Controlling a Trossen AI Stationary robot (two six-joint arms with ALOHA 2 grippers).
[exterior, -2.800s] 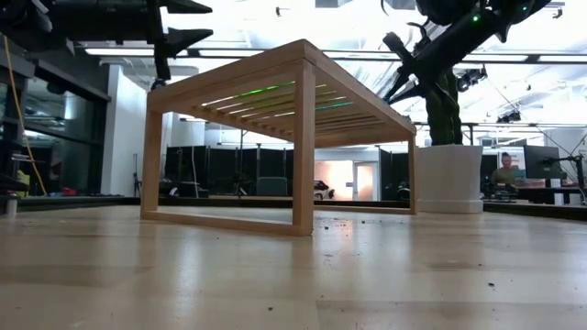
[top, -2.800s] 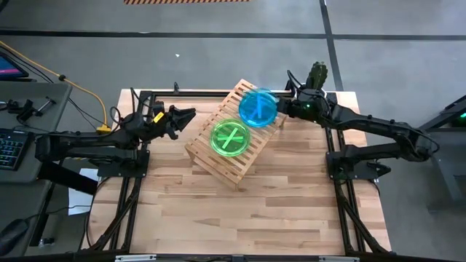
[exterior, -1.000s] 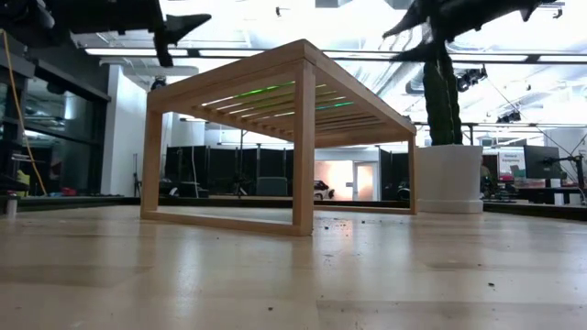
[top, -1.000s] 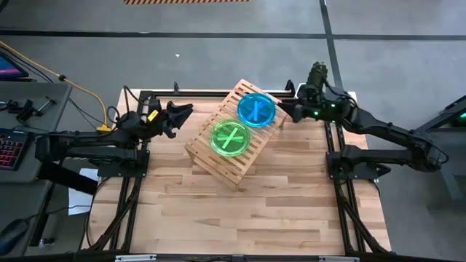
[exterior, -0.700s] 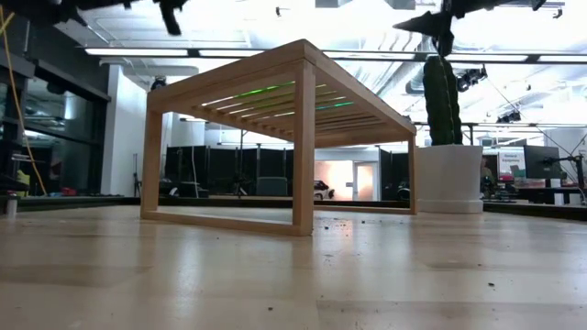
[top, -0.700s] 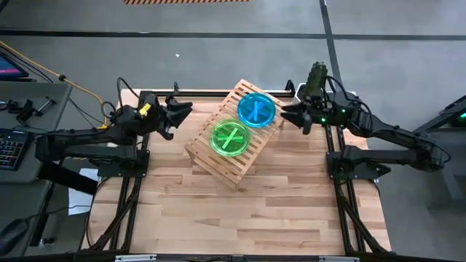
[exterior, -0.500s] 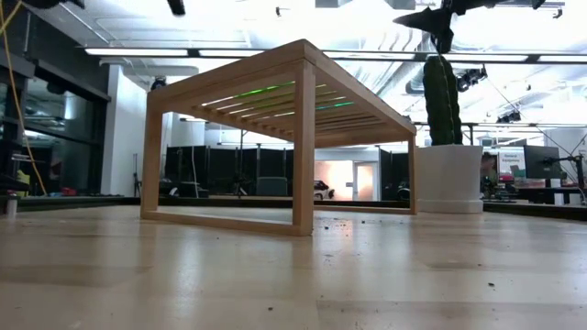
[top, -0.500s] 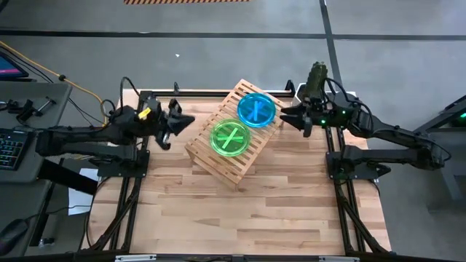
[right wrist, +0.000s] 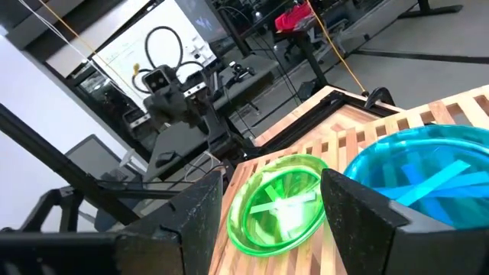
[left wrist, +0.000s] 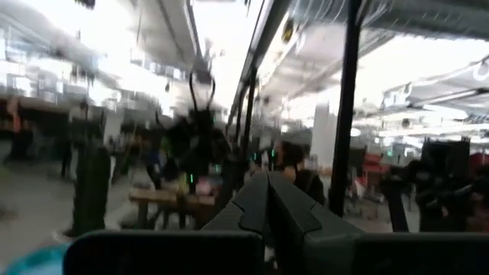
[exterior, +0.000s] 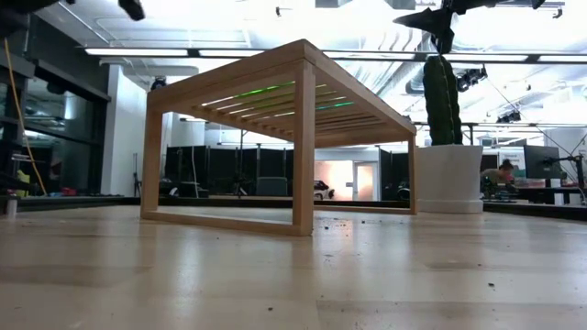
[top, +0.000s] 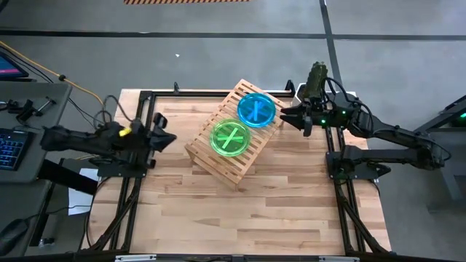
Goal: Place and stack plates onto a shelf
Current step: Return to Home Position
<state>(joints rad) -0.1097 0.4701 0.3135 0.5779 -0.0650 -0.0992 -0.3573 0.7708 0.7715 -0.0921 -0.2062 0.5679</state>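
The light wooden slatted shelf (top: 222,142) stands slantwise at the table's far middle. On its slatted top lie two plates side by side. The lime-green plate (top: 230,137) is in the middle and the teal-blue plate (top: 257,109) is toward its far right end. My right gripper (top: 285,118) hovers open just right of the blue plate, touching nothing. Its wrist view looks over the blue plate (right wrist: 420,179) and the green plate (right wrist: 279,202). My left gripper (top: 167,138) is shut and empty, left of the shelf over the table's left rail.
A cactus in a white pot (top: 317,75) stands at the far right corner, behind my right arm. Black frame rails (top: 138,182) run along both table sides. Bare plank tabletop (top: 233,211) fills the near half. A desk with a keyboard (top: 11,149) sits off the left edge.
My left gripper has shut on nothing and drawn back from the shelf, toward the table's left and near edges. My right gripper has backed a little away from the blue plate toward the right edge, and opened. Both plates have stayed in place on the shelf.
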